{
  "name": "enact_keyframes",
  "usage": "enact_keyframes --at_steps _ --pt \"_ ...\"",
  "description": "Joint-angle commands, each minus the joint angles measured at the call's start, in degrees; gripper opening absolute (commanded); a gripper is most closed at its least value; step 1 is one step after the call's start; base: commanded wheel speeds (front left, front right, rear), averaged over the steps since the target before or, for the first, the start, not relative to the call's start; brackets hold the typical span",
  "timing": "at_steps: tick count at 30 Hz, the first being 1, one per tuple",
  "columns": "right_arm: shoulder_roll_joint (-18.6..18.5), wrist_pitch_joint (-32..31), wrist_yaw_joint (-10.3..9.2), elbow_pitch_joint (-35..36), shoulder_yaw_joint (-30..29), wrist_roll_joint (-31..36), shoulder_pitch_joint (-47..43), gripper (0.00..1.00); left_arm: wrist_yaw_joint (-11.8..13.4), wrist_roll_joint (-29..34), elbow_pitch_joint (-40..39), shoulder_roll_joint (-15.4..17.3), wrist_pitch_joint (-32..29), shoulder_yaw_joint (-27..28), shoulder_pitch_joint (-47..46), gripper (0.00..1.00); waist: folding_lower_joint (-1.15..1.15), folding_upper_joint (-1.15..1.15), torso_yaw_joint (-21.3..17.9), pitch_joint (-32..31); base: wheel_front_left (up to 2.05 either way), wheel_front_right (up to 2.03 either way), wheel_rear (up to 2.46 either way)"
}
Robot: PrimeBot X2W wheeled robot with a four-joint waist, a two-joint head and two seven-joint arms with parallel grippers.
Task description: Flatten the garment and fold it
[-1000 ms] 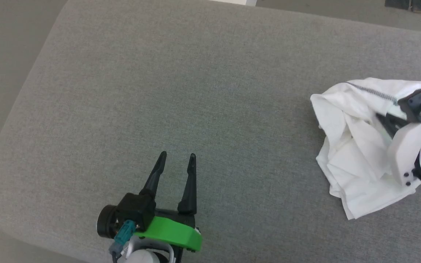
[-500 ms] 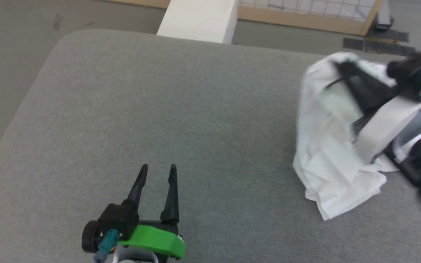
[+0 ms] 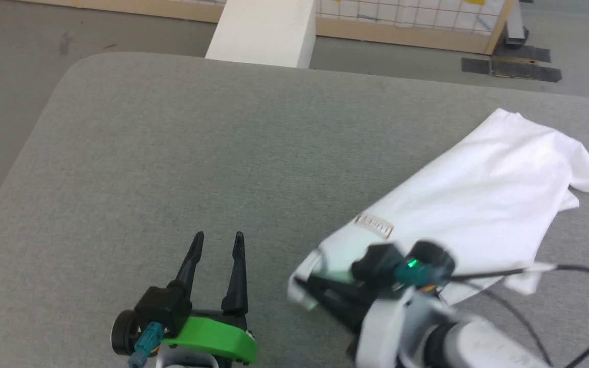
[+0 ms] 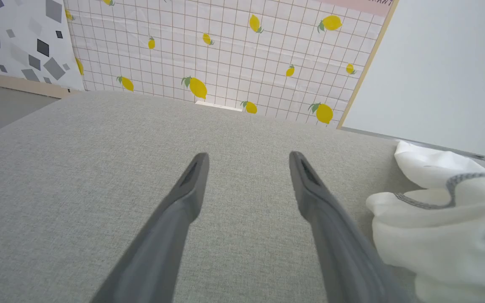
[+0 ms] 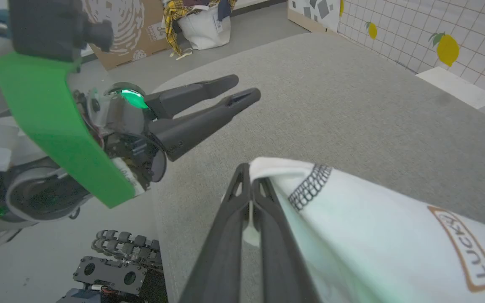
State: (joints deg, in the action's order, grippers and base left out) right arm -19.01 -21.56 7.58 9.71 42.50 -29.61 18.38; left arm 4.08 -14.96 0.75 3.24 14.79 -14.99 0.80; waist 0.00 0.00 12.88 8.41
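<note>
The garment, a white shirt, lies stretched out on the grey padded table, running from the lower middle to the far right. Its brown-bordered logo patch faces up. My right gripper is shut on the garment's near edge, close to a dark stitched seam; in the right wrist view the fingers pinch white fabric. My left gripper stands open over bare table just left of that, holding nothing. In the left wrist view its gripper has the garment bunched at the right.
A white block stands on the floor beyond the table's far edge, with a lemon-patterned panel behind. The table's rounded corner is at the upper left. A black cable loops off my right arm. Cardboard and a bag sit on the floor.
The camera has shifted. My right gripper swung the garment from a lifted bunch at the far right down to the near middle, and it now lies spread. The left gripper stayed open in place.
</note>
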Motion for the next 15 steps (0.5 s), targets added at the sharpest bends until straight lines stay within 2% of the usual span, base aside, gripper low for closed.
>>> enact_keyframes --at_steps 1,2,4,5,7,10,15 --pt "0.94 1.02 -0.09 -1.69 1.78 -0.02 -0.51 0.0 -0.26 0.74 0.21 -0.09 0.21 0.08 -0.07 1.0 0.0 0.0 0.93 0.3 0.0 0.0 0.0" --pt "1.3 1.29 -0.09 -3.16 3.29 0.09 -0.44 0.0 -0.28 0.67 0.33 -0.11 0.21 0.03 -0.02 1.0 0.0 0.0 1.18 0.25 0.0 0.0 0.0" --pt "1.91 1.73 -0.09 -6.62 5.99 0.28 -0.07 0.45 -0.31 0.58 0.54 -0.15 0.21 -0.2 0.08 1.0 0.0 0.0 1.69 0.08 0.0 0.0 0.0" --pt "1.9 1.72 -0.09 -8.51 7.1 0.71 0.38 1.0 -0.3 0.51 0.69 -0.17 0.21 -0.3 0.12 1.0 0.0 0.0 1.91 -0.03 0.0 0.0 0.0" --pt "1.74 2.18 -0.09 -10.77 8.18 1.07 1.38 1.0 -0.31 0.4 0.89 -0.2 0.21 -0.48 0.09 1.0 0.0 0.0 2.25 -0.17 0.0 0.0 0.0" --pt "2.02 3.63 -0.09 -12.07 5.93 -0.18 1.76 1.0 -0.16 0.31 0.85 -0.23 0.21 -0.36 0.15 1.0 0.0 0.0 2.31 -0.45 0.0 0.0 0.0" --pt "1.92 6.45 -0.09 -11.07 -3.95 0.07 0.76 1.0 -0.08 0.51 0.19 -0.26 0.21 -0.24 0.52 1.0 0.0 0.0 1.26 -0.5 0.0 0.0 0.0"
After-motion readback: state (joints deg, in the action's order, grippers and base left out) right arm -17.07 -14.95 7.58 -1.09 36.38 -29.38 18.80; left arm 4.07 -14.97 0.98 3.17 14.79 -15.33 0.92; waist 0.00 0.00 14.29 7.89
